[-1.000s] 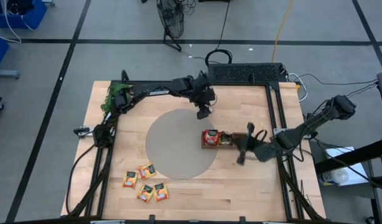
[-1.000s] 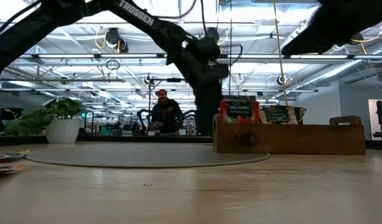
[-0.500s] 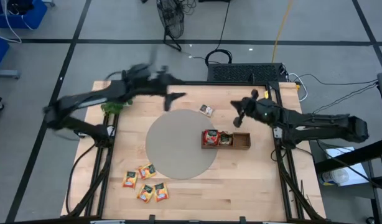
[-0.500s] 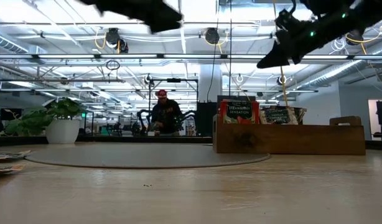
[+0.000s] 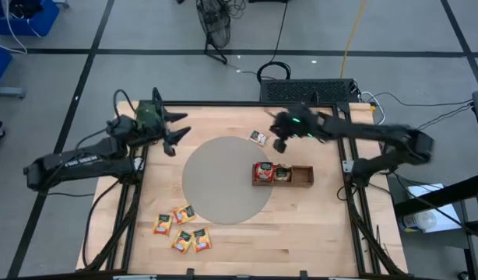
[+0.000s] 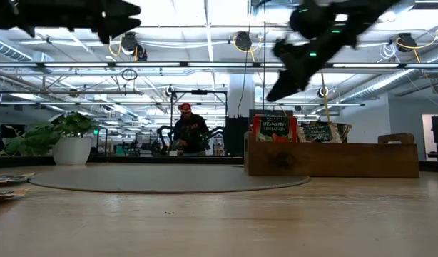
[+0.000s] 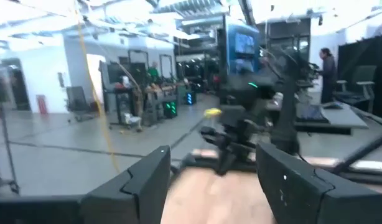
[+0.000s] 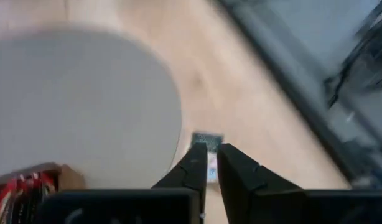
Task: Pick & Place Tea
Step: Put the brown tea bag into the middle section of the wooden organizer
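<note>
Table: wood, with round grey mat at centre.
Tray: at the mat's right edge; a red sachet and a dark one stand in its left compartments, right compartment bare.
Loose sachet: grey-white, flat on the wood just beyond the mat's far edge.
Orange sachets: four, clustered near the front left.
Right gripper: above the table beside the loose sachet, fingers narrowly parted, nothing between them.
Left gripper: raised at far left by the sprig, jaws wide, empty.
</note>
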